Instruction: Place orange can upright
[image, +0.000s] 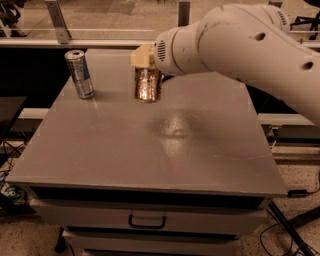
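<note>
Orange can (147, 85) upright toward the back of the table (100, 155), a little left of the middle. Cannot tell whether its base touches the top or hangs just above it. Gripper (145, 64) right at the can's upper end, pinching it from the right; only a cream-coloured finger (141, 55) visible there, the remainder hidden behind the wrist.

To the left, well apart, a slim silver-and-blue can (80, 74). Stands taller and narrower than the orange one, leans slightly to the left in this view, opened-looking silver top facing up. Nothing between the two cans but bare tabletop. Over the back right corner, the white arm (240, 45), reaching in from the right and covering what lies behind it. In front of the orange can, open surface down to the near edge.

Orange can: metallic, golden-orange, mottled with dark swirls, plain cylinder. Arm: smooth, rounded white shell with a few small dark holes and a grille of slots at the wrist end. Table: flat matte grey slab, squared edges, with a pale patch of glare (175, 125) near the centre. Below it, a grey drawer front with a dark bracket handle (147, 220). Beside the table on the right, black cables (287, 235) on a speckled floor.
</note>
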